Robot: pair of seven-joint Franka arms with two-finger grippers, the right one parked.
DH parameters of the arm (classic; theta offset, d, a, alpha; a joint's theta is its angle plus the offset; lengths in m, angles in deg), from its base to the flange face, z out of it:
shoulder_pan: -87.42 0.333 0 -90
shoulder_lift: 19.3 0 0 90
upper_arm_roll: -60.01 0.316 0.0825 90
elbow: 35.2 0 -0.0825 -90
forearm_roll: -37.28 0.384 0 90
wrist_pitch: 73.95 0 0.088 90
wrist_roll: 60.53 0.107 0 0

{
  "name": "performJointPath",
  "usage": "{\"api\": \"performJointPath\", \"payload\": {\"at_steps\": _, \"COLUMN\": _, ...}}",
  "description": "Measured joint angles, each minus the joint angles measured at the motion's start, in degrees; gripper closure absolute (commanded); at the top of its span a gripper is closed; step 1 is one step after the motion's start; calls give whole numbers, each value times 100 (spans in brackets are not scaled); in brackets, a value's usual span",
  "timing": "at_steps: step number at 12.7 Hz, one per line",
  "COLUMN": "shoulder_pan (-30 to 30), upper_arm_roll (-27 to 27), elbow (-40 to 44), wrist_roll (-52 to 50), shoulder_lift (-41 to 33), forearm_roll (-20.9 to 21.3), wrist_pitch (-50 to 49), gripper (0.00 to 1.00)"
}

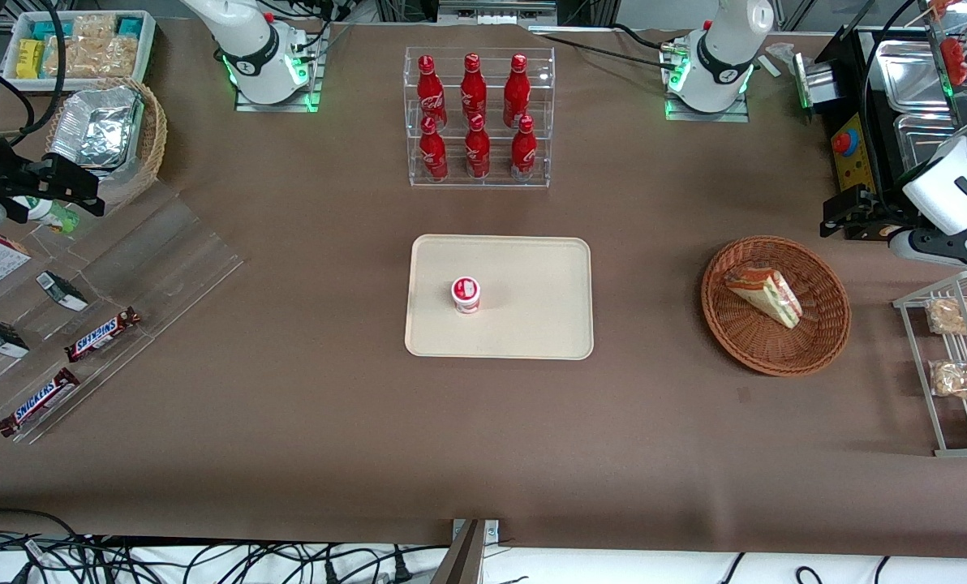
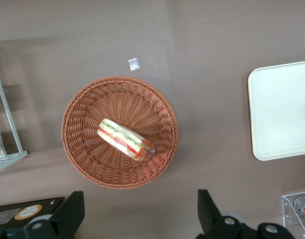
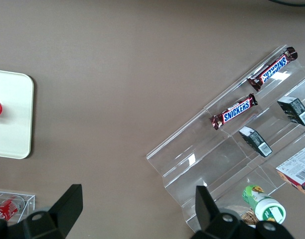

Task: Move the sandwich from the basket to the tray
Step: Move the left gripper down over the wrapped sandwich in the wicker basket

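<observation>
Desk (image 1: 305, 422), brown cover. Tray (image 1: 532, 324): cream, flat, mid-desk; holds one small red-and-white lidded cup (image 1: 466, 294). Basket (image 1: 820, 332): reddish-brown wicker, toward the working arm's end; holds the sandwich (image 1: 766, 294), a wrapped wedge lying on its side, untouched. End effector (image 2: 140, 219): raised above the basket, fingers (image 2: 68, 214) spread wide, gripping nothing. Clear tiered rack (image 1: 480, 174), farther from the front camera than the tray: six red bottles (image 1: 474, 85) in two rows of three.

Reddish-brown woven basket (image 1: 775, 306), white sandwich (image 1: 764, 294) layered red-green, cream tray (image 1: 500, 297), black gripper (image 2: 140, 219).
</observation>
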Motion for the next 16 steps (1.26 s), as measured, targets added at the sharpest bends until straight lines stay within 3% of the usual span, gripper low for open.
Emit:
{"api": "performJointPath", "payload": {"at_steps": 6, "shoulder_pan": 81, "upper_arm_roll": 70, "elbow": -21, "wrist_roll": -185, "shoulder_lift": 32, "forearm_roll": 0, "wrist_pitch": -13, "gripper": 0}}
{"api": "performJointPath", "payload": {"at_steps": 10, "shoulder_pan": 110, "upper_arm_roll": 81, "elbow": -298, "wrist_roll": -1205, "shoulder_lift": 181, "forearm_roll": 111, "wrist_pitch": 224, "gripper": 0}}
{"api": "performJointPath", "payload": {"at_steps": 16, "shoulder_pan": 150, "upper_arm_roll": 83, "elbow": -1686, "wrist_roll": -3150, "shoulder_lift": 182, "forearm_roll": 136, "wrist_pitch": 1570, "gripper": 0}}
